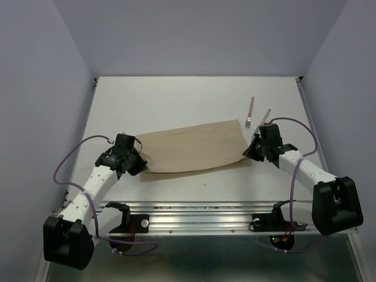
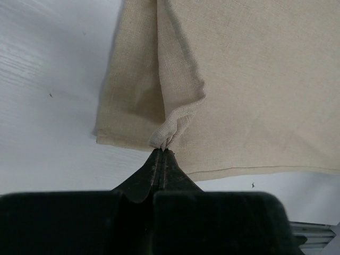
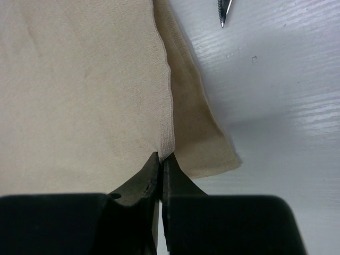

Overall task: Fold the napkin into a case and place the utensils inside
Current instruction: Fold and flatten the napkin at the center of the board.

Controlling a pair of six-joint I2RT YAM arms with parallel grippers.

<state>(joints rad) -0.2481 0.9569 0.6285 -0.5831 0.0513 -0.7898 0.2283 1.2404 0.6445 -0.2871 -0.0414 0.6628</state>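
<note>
The tan napkin (image 1: 194,147) lies folded in two layers across the middle of the table. My left gripper (image 1: 136,163) is shut on the napkin's near left corner (image 2: 169,132), the cloth bunched between its tips. My right gripper (image 1: 251,151) is shut on the top layer's edge at the near right corner (image 3: 168,143). The lower layer (image 3: 204,143) sticks out along the near edge. The fork (image 1: 250,112), with a pinkish handle, lies beyond the napkin's right end. Next to it a second pink handle (image 1: 267,114), likely the knife, is partly hidden by my right gripper. A metal tip (image 3: 224,10) shows in the right wrist view.
The white table (image 1: 176,100) is walled by lavender panels on three sides. A metal rail (image 1: 194,214) with the arm bases runs along the near edge.
</note>
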